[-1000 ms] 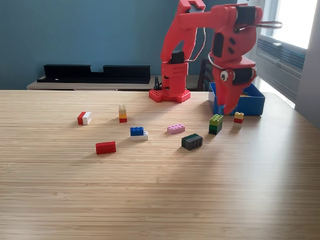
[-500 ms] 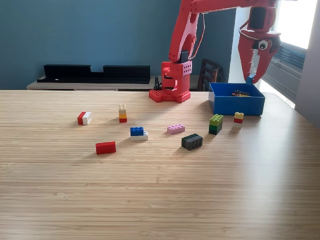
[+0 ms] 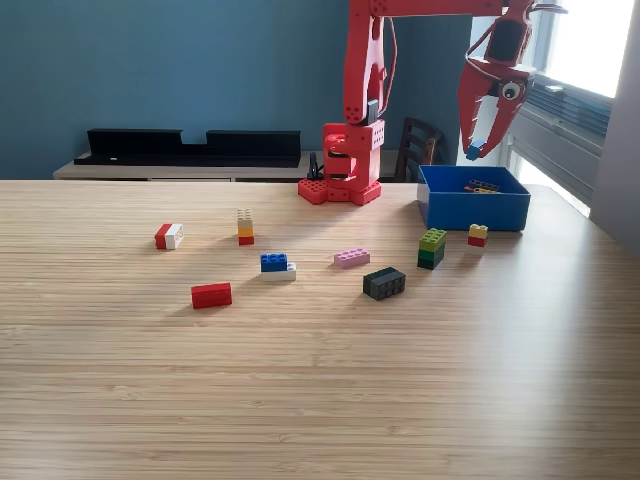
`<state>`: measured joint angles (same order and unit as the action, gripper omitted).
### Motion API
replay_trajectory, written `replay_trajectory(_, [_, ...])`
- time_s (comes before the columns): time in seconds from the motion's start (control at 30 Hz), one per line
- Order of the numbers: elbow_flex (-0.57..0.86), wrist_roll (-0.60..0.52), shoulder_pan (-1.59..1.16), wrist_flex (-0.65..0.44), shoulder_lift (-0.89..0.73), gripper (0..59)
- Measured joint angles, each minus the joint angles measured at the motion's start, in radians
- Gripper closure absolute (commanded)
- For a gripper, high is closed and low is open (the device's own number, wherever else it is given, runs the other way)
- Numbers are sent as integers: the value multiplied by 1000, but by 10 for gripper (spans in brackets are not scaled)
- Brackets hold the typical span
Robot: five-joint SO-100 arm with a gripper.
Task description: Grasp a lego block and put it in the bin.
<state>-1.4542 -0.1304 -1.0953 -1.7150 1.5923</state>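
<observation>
While the red claw (image 3: 478, 148) hangs high above the table, its jaws pinch a small blue block (image 3: 473, 153) at the tips. Straight below, at six o'clock, sits the blue bin (image 3: 472, 212) with a few blocks inside. At eight o'clock from the bin, a green block (image 3: 432, 247) and a black block (image 3: 384, 283) lie on the wooden table (image 3: 300, 380).

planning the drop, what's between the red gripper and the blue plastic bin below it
Nothing solid: in the exterior view the red gripper hangs above the open rectangular blue plastic bin, pinching a small blue lego block; only open air lies between them.
</observation>
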Motion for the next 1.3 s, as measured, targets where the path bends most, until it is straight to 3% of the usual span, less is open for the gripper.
replay_trajectory(0.1, [0,2,3,0,0,120])
replay_trajectory(0.23, [0,2,3,0,0,119])
replay_trajectory(0.37, [0,-9,3,0,0,208])
replay_trajectory(0.57, [3,-29,121,0,0,509])
replay_trajectory(0.67, [46,-41,219,0,0,543])
replay_trajectory(0.83, [95,-31,443,0,0,543])
replay_trajectory(1.3, [95,84,716,0,0,543])
